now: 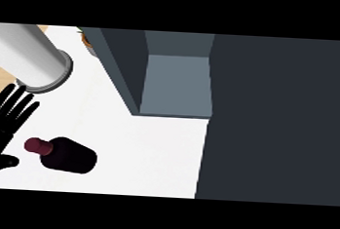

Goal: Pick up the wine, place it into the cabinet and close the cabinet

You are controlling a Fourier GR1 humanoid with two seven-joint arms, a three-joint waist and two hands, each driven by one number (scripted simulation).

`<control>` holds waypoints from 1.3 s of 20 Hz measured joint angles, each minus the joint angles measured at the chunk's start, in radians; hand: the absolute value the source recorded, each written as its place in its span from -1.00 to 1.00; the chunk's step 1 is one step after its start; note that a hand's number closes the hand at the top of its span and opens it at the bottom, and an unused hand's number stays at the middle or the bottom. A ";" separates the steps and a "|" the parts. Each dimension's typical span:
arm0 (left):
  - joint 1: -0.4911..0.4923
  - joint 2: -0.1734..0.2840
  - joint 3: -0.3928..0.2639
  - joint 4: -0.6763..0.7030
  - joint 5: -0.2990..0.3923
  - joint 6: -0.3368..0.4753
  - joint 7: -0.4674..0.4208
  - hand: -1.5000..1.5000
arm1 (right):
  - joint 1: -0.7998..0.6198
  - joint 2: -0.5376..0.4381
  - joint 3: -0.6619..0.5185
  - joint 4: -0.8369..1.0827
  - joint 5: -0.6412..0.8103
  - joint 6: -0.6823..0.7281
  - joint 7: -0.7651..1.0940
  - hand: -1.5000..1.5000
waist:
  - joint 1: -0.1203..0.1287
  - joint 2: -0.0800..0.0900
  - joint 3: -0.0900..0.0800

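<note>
One robot hand [1, 127] shows, on the left: all black, matte, with long slim fingers [19, 101] and a short stubby thumb [5, 163] below them. No markings or cables show on it.

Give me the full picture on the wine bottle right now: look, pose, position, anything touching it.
The wine bottle is short and squat, with a near-black glossy body and a dark red cap at its neck. Seen from steeply above, it seems to stand on the white counter, in front of the open cabinet. The left hand shows just to its left, fingers straight, not touching it. Nothing holds the bottle.
</note>
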 measured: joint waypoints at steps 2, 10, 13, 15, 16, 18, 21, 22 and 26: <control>0.002 0.000 0.004 0.042 -0.010 -0.029 -0.037 -1.00 | -0.019 -0.005 -0.007 -0.002 0.000 -0.004 0.021 -1.00 | 0.001 0.000 0.000; 0.008 -0.014 -0.014 0.160 -0.077 -0.089 -0.148 -1.00 | -0.055 0.012 0.010 -0.002 0.010 -0.026 0.051 -1.00 | 0.003 0.000 0.000; 0.018 -0.004 -0.013 0.192 -0.070 -0.130 -0.166 -1.00 | -0.059 0.005 -0.016 -0.002 0.008 -0.019 0.055 -1.00 | 0.003 0.000 0.000; -0.004 -0.011 -0.022 0.245 -0.091 -0.139 -0.197 -1.00 | -0.054 0.004 -0.024 -0.003 0.006 -0.011 0.052 -1.00 | 0.001 0.000 0.000; -0.009 -0.015 -0.026 0.262 -0.099 -0.145 -0.212 -1.00 | -0.060 0.005 -0.024 -0.002 0.006 -0.012 0.056 -1.00 | 0.001 0.000 0.000; 0.008 -0.014 -0.023 0.279 -0.097 -0.167 -0.229 -1.00 | -0.049 0.010 -0.008 -0.008 0.008 -0.014 0.063 -1.00 | 0.001 -0.001 0.000; -0.005 -0.014 -0.025 0.325 -0.116 -0.178 -0.265 -1.00 | -0.046 0.015 0.005 -0.013 0.011 -0.017 0.068 -1.00 | 0.000 -0.001 0.000; 0.001 -0.027 -0.035 0.324 -0.133 -0.173 -0.281 -1.00 | -0.043 0.018 0.007 -0.013 0.012 -0.016 0.062 -1.00 | 0.000 -0.001 0.000; -0.029 -0.017 -0.037 0.394 -0.159 -0.186 -0.327 -1.00 | -0.069 0.021 0.026 -0.014 0.021 -0.029 0.086 -1.00 | 0.000 0.000 0.000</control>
